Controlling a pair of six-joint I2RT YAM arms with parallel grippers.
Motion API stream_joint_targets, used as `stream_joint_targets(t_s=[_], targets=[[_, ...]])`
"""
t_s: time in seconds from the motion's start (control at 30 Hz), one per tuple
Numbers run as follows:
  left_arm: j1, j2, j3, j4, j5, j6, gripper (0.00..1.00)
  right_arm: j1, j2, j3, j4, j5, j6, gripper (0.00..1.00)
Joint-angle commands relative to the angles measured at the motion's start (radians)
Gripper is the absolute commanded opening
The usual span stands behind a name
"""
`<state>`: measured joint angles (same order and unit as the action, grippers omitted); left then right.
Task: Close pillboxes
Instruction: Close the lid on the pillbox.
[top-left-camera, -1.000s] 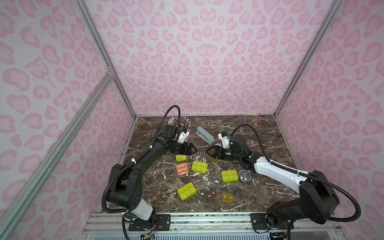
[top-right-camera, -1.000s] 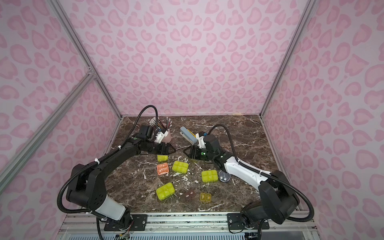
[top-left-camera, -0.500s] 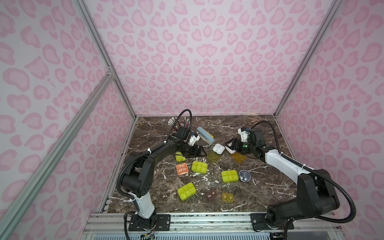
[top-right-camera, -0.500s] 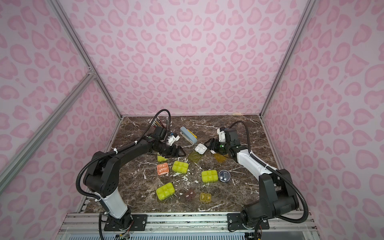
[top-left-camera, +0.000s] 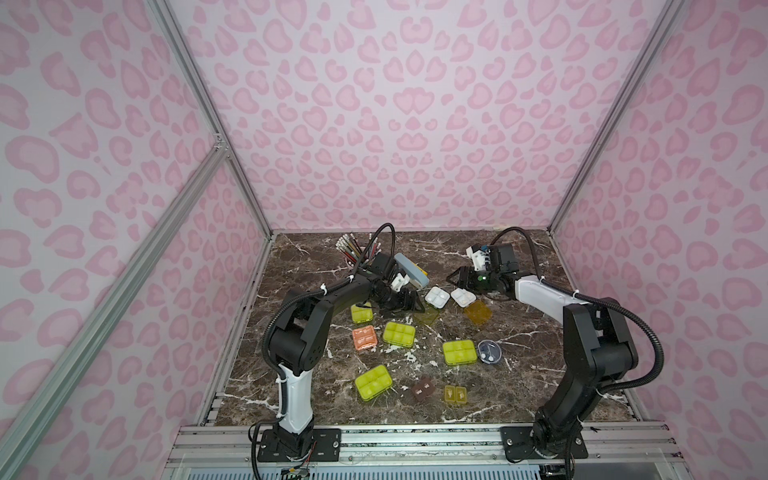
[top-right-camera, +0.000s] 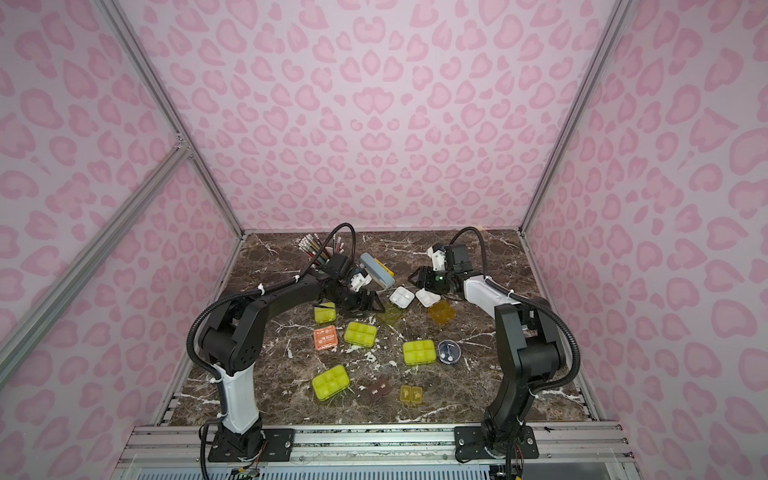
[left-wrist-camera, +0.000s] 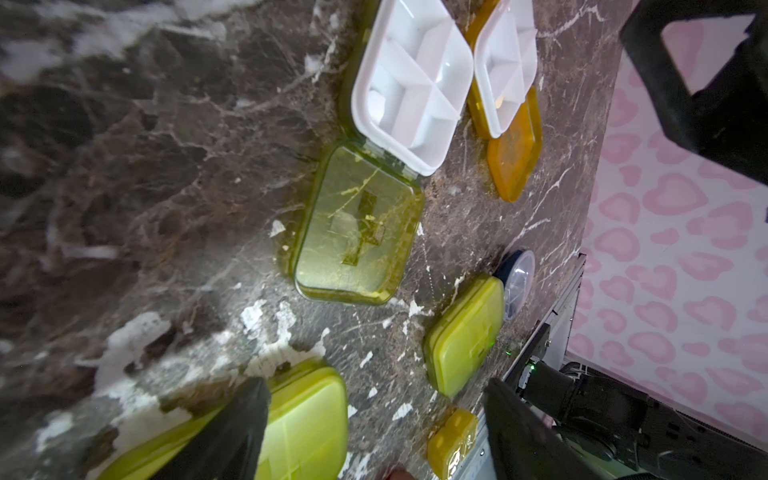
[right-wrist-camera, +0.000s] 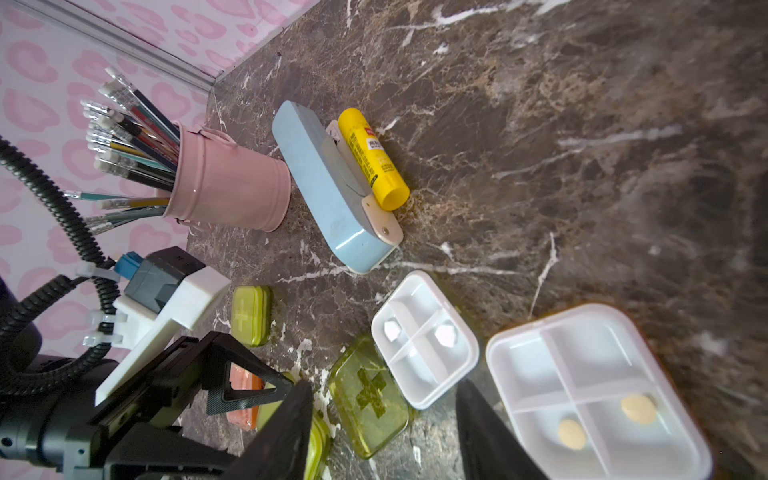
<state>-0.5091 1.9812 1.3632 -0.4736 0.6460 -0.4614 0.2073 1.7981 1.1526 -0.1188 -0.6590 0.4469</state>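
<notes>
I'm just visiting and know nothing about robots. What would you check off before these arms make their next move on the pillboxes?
1. Lime lid of the white tray shut: not ok, it lies open on the table.
2. Amber lid of the neighbouring tray shut: not ok, open too.
3. Left end effector open and empty: ok.
4. Right end effector open and empty: ok.
5. Pills inside compartments, rims clear: ok.
6. Small brown pillbox shut: cannot tell, too small.

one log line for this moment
left pincer: open, empty | right pincer: open, empty | lime-lid pillbox: open | amber-lid pillbox: open
</notes>
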Motion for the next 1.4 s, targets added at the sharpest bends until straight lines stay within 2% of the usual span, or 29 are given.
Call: stream_joint_targets(t_s=[0.0,0.4,0.57,0.9,1.37], targets=[[0.0,0.021,0.02,0.005,0.0,-0.013,0.82,0.0,0.042,0.023,-0.035,-0.027,-0.053,0.55],[0.0,0.079,0.043,0.01,0.014,-0.013,0.82,0.013,0.112,0.047,-0.041,-0.025,-0.085,0.5],[0.003,0.085,0.041,0.005,0.018,-0.005,0.81,0.034,0.15,0.075,-0.051,-0.019,-0.093,0.45],[0.018,0.081,0.024,0.005,0.028,0.005,0.81,0.072,0.206,0.115,-0.096,0.035,-0.132,0.44],[0.023,0.083,0.007,0.03,0.049,-0.014,0.81,0.096,0.213,0.094,-0.081,0.015,-0.12,0.44]])
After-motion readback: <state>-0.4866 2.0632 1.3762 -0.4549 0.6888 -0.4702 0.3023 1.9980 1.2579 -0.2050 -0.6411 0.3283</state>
